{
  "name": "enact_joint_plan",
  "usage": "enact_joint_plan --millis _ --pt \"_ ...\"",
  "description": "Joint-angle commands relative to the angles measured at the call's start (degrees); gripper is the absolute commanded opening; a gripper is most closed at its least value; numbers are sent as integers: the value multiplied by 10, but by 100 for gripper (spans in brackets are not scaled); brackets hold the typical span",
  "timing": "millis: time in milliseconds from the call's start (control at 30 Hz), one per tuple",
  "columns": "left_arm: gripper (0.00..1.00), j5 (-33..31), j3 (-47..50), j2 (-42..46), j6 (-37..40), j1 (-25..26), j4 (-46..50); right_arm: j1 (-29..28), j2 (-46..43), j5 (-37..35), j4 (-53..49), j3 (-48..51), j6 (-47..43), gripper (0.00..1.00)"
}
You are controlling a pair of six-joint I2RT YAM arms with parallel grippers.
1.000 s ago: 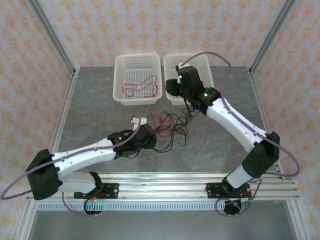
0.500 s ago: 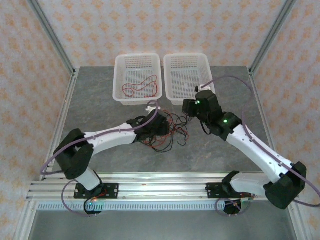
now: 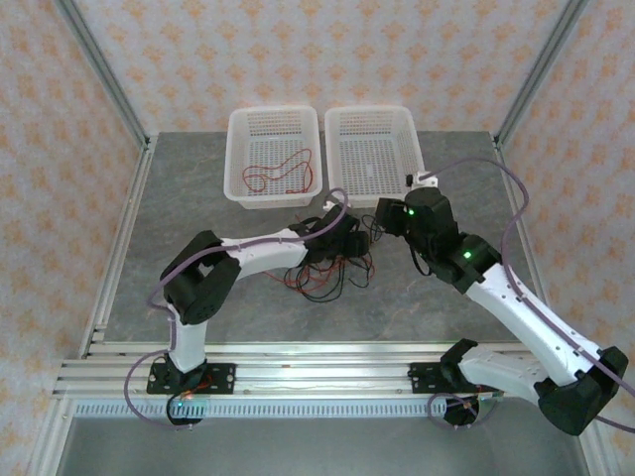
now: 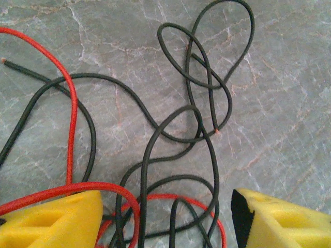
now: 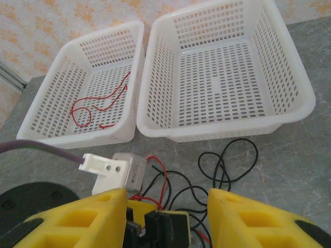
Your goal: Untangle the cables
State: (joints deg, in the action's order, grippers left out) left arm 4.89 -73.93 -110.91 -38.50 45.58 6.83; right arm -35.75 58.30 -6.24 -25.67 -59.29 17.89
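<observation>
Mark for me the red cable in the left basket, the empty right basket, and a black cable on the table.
red cable (image 5: 73, 113), right wrist view, on its loop
right basket (image 5: 222, 129), right wrist view, near wall
black cable (image 4: 145, 160), left wrist view, middle strand

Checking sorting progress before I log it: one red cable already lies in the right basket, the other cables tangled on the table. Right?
Wrong basket. The red cable lies in the left basket; the right basket holds none, as the top external view shows. The other cables are tangled on the table.
</observation>
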Motion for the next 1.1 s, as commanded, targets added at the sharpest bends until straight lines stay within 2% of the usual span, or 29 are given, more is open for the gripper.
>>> enact_joint_plan --millis 0,200,367,400,567,800,1067 --pt "62 -39 -31 -13 5 -7 12 -3 -21 -13 -17 15 15 44" --pt "35 -68 -40 -15 2 -7 4 -3 -41 -3 -17 34 31 44" --pt "3 -86 -43 -24 1 -7 10 -3 -50 9 -11 44 41 43" --pt "0 -89 -40 -22 0 -7 7 -3 -51 10 -11 44 43 43" --pt "0 -95 -13 12 -1 -5 -14 -3 -59 22 -6 56 56 43" --pt "0 -111 -19 119 25 24 14 -3 -53 83 54 113 102 42" --pt "0 -159 -31 204 42 61 65 -3 -55 68 83 171 159 41"
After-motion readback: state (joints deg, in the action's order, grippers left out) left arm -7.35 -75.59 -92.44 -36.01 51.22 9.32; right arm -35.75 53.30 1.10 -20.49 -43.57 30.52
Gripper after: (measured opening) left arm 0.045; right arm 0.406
